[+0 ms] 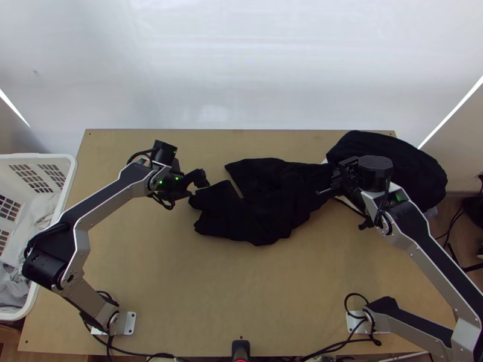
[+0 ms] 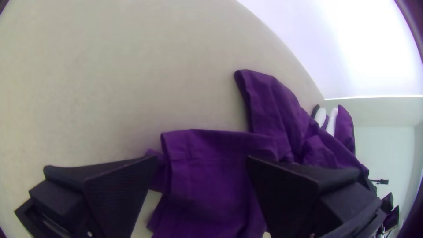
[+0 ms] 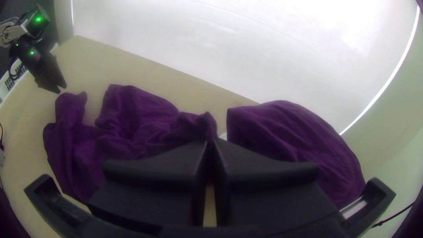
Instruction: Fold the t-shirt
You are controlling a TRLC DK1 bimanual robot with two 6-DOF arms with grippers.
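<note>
The dark t-shirt lies bunched across the table's middle, its left part spread in separate flaps. My left gripper is at its left end; in the left wrist view the left gripper stands open, the shirt's edge between and beyond its fingers. At the shirt's right end is my right gripper. In the right wrist view the right gripper is shut on a gathered piece of the shirt, which rises to its fingertips.
Another dark cloth heap lies at the table's back right corner, beside the right gripper. A white basket holding light cloth stands at the left. Bare tabletop stretches in front of the shirt.
</note>
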